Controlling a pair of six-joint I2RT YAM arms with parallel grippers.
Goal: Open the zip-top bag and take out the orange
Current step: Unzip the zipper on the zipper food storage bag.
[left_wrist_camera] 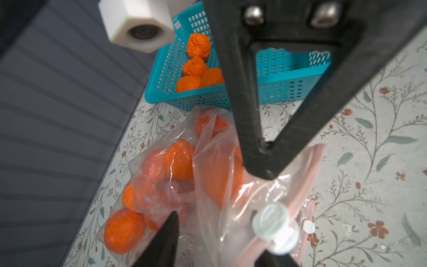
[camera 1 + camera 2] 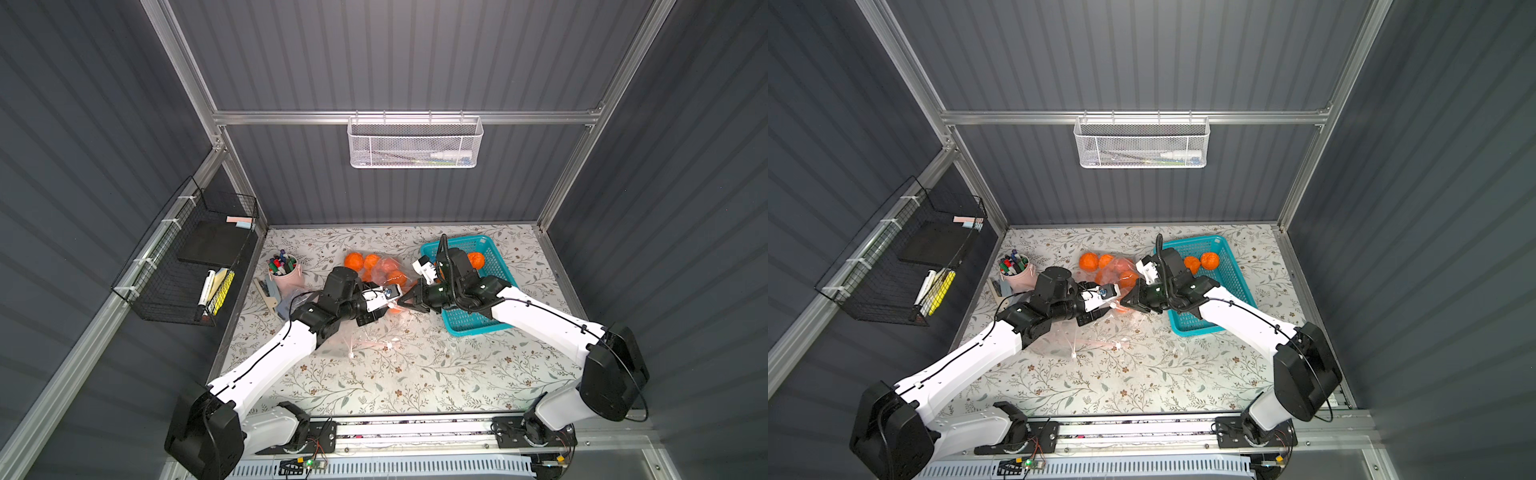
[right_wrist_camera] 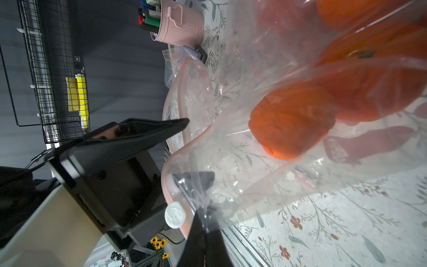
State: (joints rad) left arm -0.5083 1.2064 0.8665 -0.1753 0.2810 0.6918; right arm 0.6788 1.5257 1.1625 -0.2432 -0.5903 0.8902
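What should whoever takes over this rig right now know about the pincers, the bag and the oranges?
Right pincer: shut on the zip-top bag, holding its plastic near the rim.
Left pincer: open, one finger apparently inside the bag's parted mouth.
Things: an orange sits just inside the bag, more behind it; loose oranges lie in the teal basket.
Done: bag unzipped.
Left: grip an orange and draw it out.

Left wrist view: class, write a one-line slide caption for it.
Right gripper pinches the clear zip-top bag of oranges; a teal basket beyond holds more.
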